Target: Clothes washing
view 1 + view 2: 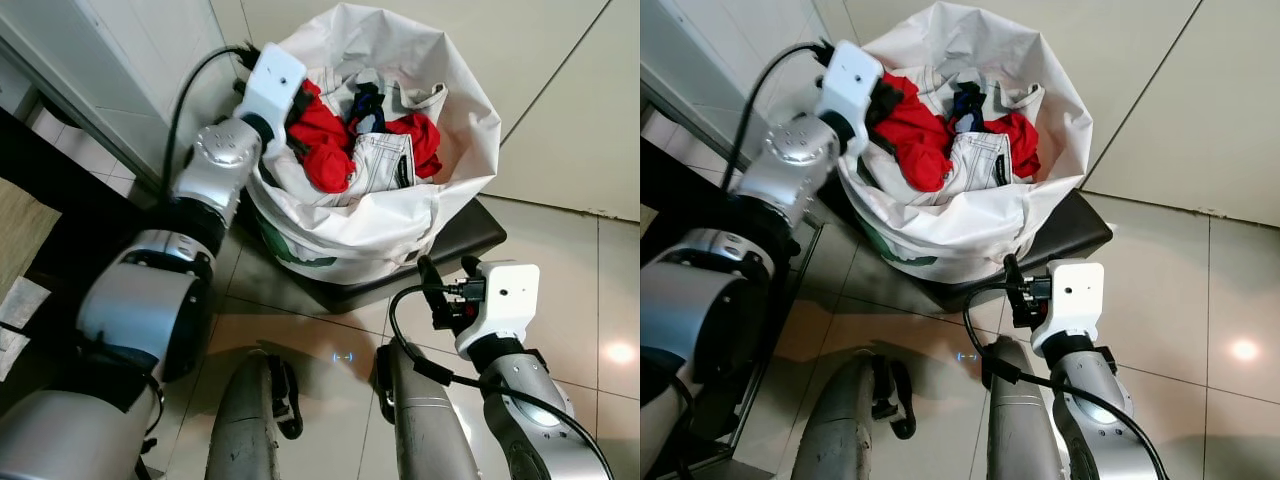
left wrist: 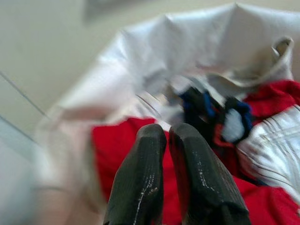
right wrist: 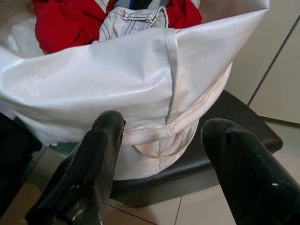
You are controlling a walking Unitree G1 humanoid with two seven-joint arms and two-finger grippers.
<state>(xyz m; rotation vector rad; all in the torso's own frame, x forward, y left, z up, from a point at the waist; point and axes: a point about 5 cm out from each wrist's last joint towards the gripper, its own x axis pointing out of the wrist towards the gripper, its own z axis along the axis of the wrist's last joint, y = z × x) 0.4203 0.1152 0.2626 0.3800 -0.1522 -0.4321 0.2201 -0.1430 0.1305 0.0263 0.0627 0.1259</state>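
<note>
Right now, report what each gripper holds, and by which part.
Nothing held. Left gripper, shut, hovers over the red garment in the white fabric laundry bag; right gripper open, empty.

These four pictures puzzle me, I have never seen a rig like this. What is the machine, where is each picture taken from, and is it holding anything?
It is a humanoid robot with two silver arms, each ending in a gripper of two long black fingers. The two wide pictures come from a stereo camera on its head, looking down. The other two come from a camera on each wrist, looking along that gripper's fingers.

Before it a white laundry bag stands on a low dark stool on a tiled floor. Inside lie red clothes, a pale denim garment and something dark blue.

The left gripper is at the bag's mouth, over the red clothes, fingers shut with nothing visibly between them. The right gripper is open, just in front of the bag's side, holding nothing.
</note>
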